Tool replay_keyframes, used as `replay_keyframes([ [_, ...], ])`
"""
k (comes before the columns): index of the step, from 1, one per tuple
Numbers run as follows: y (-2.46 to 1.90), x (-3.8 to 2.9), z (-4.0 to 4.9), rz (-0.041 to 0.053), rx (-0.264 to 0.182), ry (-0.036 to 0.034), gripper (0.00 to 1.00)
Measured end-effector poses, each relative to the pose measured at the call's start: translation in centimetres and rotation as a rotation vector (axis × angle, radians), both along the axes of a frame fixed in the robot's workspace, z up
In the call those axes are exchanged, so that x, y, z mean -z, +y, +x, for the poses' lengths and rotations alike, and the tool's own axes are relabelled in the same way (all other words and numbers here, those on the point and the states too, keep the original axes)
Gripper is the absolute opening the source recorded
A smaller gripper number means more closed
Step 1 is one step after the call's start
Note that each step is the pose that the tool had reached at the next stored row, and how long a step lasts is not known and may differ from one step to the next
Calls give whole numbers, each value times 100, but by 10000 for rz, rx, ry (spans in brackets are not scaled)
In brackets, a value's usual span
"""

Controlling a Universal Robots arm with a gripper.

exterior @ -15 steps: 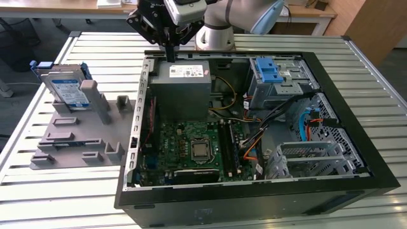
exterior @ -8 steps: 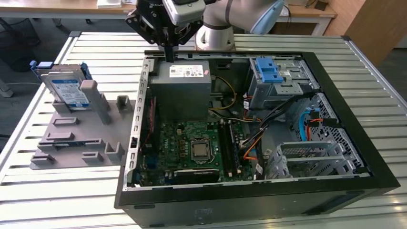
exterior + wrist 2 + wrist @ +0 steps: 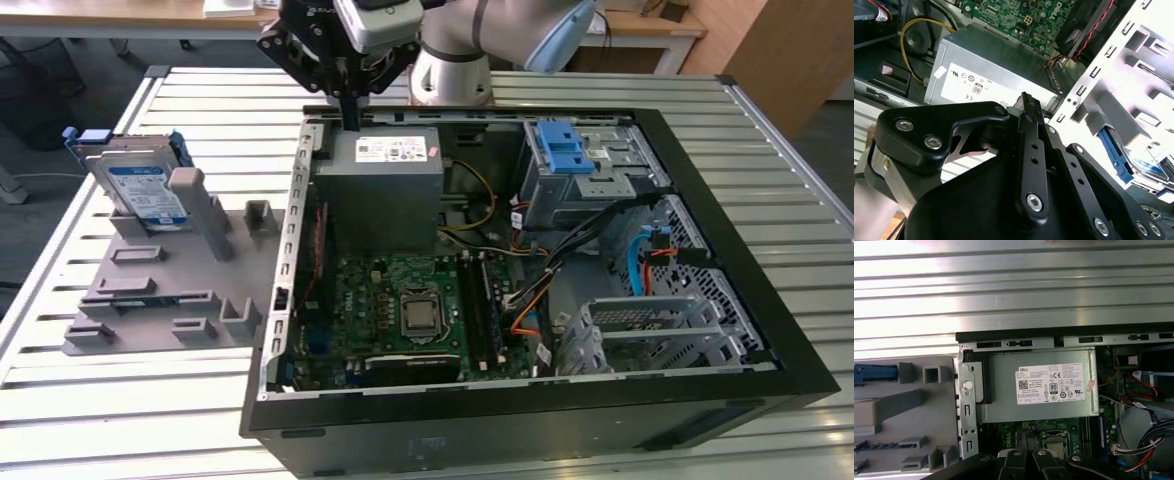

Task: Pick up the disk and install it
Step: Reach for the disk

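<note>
The disk (image 3: 144,190), a silver drive with a white-and-blue label and a blue frame, stands tilted in the grey fixture (image 3: 160,290) on the exterior view's left. Its blue frame edge also shows in the second wrist view (image 3: 1115,152) and the first wrist view (image 3: 874,374). My gripper (image 3: 351,122) hangs over the back edge of the open computer case, just above the grey power-supply box (image 3: 384,185). It is well apart from the disk. Its black fingers (image 3: 1027,107) are pressed together with nothing between them, and they also appear in the first wrist view (image 3: 1026,459).
The open black computer case (image 3: 747,300) lies flat on the slatted metal table (image 3: 120,400), showing the motherboard (image 3: 414,310), cables and a metal drive cage. A bare blue bracket (image 3: 567,150) sits on the drive bay at the back, right of the middle. The grey fixture carries several upright posts.
</note>
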State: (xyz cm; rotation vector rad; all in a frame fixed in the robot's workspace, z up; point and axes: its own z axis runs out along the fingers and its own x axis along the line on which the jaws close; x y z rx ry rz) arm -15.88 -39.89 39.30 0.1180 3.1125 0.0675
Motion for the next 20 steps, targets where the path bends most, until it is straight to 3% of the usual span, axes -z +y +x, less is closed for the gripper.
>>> replay_keyframes([
  [20, 0, 0, -39, 0, -1, 0, 11],
])
